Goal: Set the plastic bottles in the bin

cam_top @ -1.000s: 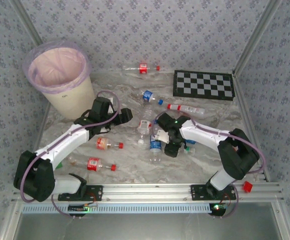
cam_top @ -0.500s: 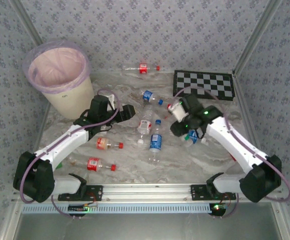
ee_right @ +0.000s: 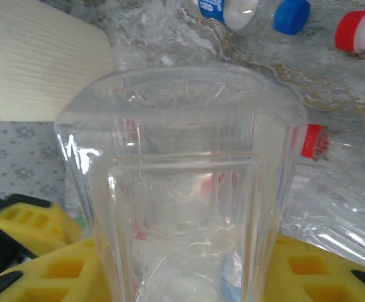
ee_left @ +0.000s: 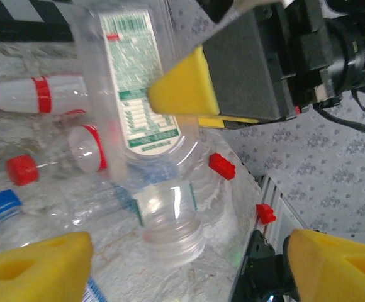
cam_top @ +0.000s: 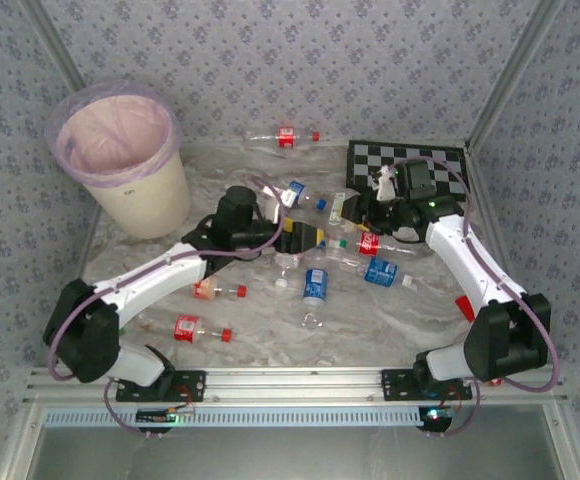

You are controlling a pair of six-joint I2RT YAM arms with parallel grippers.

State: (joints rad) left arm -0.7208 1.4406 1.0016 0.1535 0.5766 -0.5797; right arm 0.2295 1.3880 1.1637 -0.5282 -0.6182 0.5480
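While my right gripper clamps its yellow pads on a clear plastic bottle with a green-and-white label, my left gripper hovers just beside it at mid-table, yellow fingers spread wide and grasping nothing. The bottle hangs above the marbled grey tabletop, its free end pointing into the gap between my spread fingers without touching either one. I judge this a handover. The cream round bucket lined with a pink plastic bag stands at the far left corner, well apart from my right arm and nearer my left, which would explain why the two grippers meet here. More small clear plastic bottles lie on their sides around the meeting point: a red-labelled bottle with a red cap near my left arm, a blue-labelled bottle just in front of the grippers, and another red-labelled bottle by the back wall. A black-and-white checkerboard lies at the rear right, beside my right wrist. Most of the job looks undone. Next, I judge, my left fingers must close before my right lets go, since thin, slick plastic could slip or crumple.
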